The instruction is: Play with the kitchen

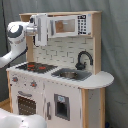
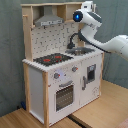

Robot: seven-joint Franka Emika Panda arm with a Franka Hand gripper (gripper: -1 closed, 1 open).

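My gripper (image 1: 41, 29) is up at the top shelf of the kitchen (image 1: 60, 95), at about ten o'clock in the first exterior view, pressed in by the microwave (image 1: 69, 25); whether its fingers are released or clenched I cannot tell, since my white wrist housing covers them. In the second exterior view the gripper (image 2: 88, 7) shows only as a white rounded block with a blue glowing ring below it, at one o'clock, and it hides the microwave altogether.

The kitchen stands in the middle of both exterior views on a wooden floor (image 2: 100, 110). Its cabinet fronts are smooth white, and its side posts are pale wood, the white counter ending in a rounded lip. The back wall carries a white brick-pattern tile print. The hob (image 1: 36, 66) is flat black with red rings. The sink (image 1: 70, 75) is a shallow silver basin; I can make out nothing inside it. The faucet (image 1: 82, 58) is a black arched tube. The grey hood (image 2: 48, 20) is a sloped wedge. The oven door (image 2: 64, 95) has a dark barred window, with knobs (image 2: 56, 76) above it
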